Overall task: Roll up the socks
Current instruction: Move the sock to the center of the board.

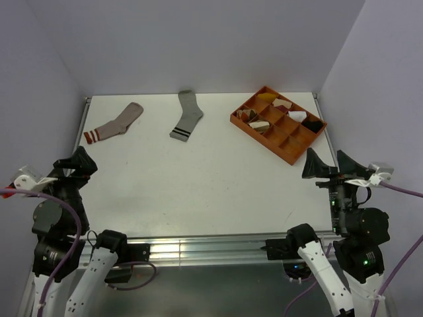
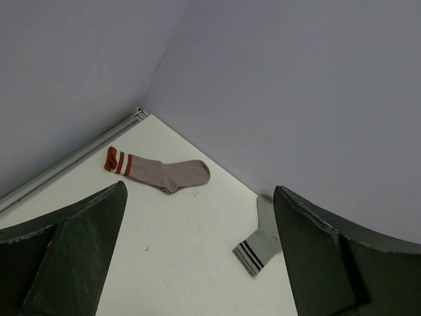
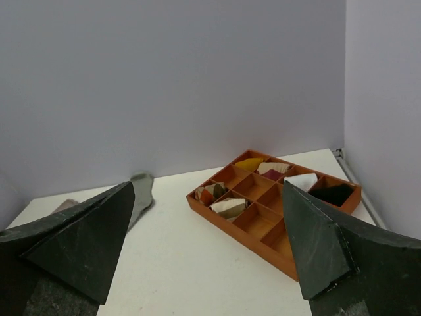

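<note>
A pinkish-tan sock (image 1: 116, 122) with red and white cuff stripes lies flat at the far left of the table; it also shows in the left wrist view (image 2: 161, 172). A grey sock (image 1: 188, 116) with dark cuff stripes lies flat at the far middle, seen too in the left wrist view (image 2: 260, 241) and partly in the right wrist view (image 3: 141, 195). My left gripper (image 1: 71, 165) is open and empty at the near left edge, far from both socks. My right gripper (image 1: 334, 165) is open and empty at the near right edge.
An orange divided tray (image 1: 296, 142) stands at the far right, holding several small cloth bundles; it shows in the right wrist view (image 3: 240, 226). Grey walls close the table at the back and both sides. A metal rail (image 1: 198, 251) runs along the near edge.
</note>
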